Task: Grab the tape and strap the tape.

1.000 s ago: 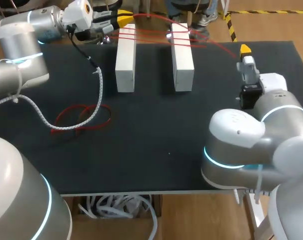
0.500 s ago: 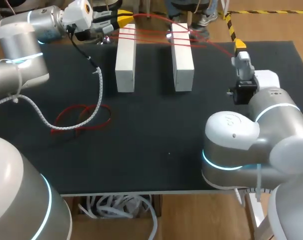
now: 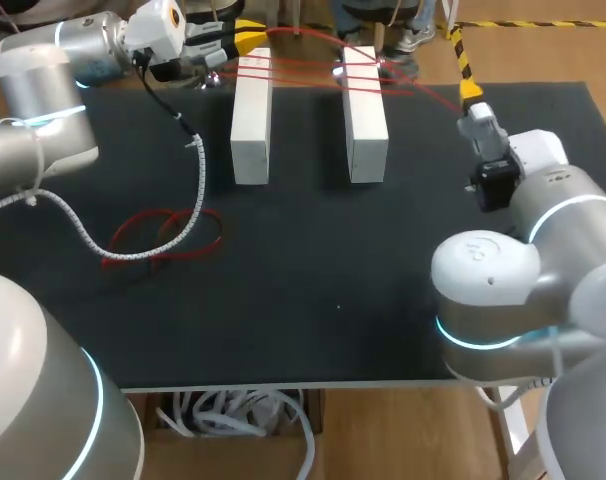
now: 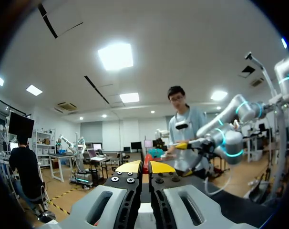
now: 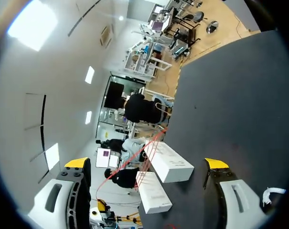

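At 11 o'clock on the surface (image 3: 383, 260), the left jaws are clenched on one end of the red tape (image 3: 303, 72), which is strung in several strands toward 3 o'clock across the far ends of two white blocks (image 3: 251, 120). Near 2 o'clock, the right jaws are spread wide, close to the tape's outermost strand. A loose red loop (image 3: 163, 253) is laid at 9 o'clock.

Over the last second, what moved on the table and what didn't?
The right gripper shifted toward the far edge and the robot's left, closer to the trailing strand of the thin red tape. It is open and holds nothing. The left gripper stayed shut on the tape. The two white rectangular blocks and the loose red loops on the black table are unchanged.
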`<state>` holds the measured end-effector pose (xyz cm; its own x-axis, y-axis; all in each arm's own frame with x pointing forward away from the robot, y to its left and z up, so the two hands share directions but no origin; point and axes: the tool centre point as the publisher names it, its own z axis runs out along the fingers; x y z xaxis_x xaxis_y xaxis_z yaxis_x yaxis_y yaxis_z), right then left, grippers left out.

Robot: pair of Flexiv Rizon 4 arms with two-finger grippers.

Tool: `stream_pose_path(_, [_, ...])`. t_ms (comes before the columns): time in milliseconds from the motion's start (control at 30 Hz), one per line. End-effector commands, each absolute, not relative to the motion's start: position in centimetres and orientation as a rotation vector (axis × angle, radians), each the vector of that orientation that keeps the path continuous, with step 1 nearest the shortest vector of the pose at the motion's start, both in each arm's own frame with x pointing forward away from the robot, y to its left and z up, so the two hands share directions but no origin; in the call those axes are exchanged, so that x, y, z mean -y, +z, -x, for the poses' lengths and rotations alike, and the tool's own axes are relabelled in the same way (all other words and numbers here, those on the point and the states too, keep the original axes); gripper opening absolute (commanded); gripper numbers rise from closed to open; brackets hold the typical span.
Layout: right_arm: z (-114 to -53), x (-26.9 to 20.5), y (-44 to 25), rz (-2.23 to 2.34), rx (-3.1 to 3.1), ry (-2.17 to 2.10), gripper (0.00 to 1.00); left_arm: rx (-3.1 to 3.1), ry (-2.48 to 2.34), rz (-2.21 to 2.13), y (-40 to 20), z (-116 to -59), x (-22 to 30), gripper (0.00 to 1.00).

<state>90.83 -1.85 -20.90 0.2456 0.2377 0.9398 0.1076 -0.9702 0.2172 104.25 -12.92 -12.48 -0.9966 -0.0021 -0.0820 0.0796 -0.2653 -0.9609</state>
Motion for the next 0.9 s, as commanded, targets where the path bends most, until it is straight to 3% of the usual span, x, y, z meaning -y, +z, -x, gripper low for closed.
stream_pose_path(33, [-90.9,2.3,-20.4,-2.423,-0.367,1.827,1.00,-1.867,-2.456,-0.099,-12.6,-104.2,13.0,0.00])
stream_pose_path(433, [-91.4,1.0,-19.7,-2.533,-0.030,1.800,1.00,-1.867,-2.456,-0.099,-12.6,-104.2,13.0,0.00])
stream_pose_path(900, [-93.7,-0.9,-19.4,-2.290,0.459,2.156,1.00,-1.867,-2.456,-0.099,-12.6,-104.2,13.0,0.00])
